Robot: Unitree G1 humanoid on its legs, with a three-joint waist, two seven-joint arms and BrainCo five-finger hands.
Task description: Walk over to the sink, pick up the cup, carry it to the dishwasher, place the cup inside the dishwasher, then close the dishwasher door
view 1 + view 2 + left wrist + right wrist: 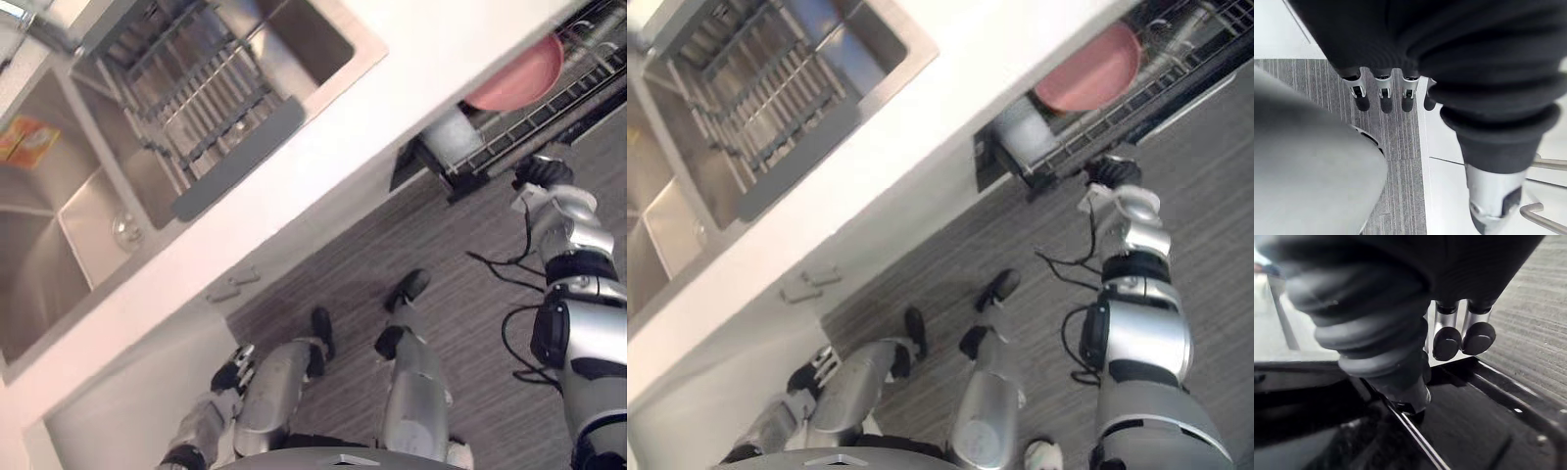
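— Nearest us, at seven o'clock: what is our left robot hand [233, 373] doing?
— It hangs low over the floor [441, 255], fingers straight and slack, holding nothing. We judge it is down there to be clear of the surface [411, 59].
— And our right robot hand [542, 174], out at two o'clock?
— Its fingers [1446, 340] are curled shut and empty, just above the edge of a black panel we take for the dishwasher door [1498, 431]. That pose suits a push, not a grasp.
— So where is the cup?
— We think the cup [449, 137] is the pale round thing in the pulled-out rack [558, 103], beside a pink plate [514, 76]; we cannot be sure.
— And the sink [39, 255] at ten o'clock?
— It is farthest off, with a drying rack [196, 108] across it.
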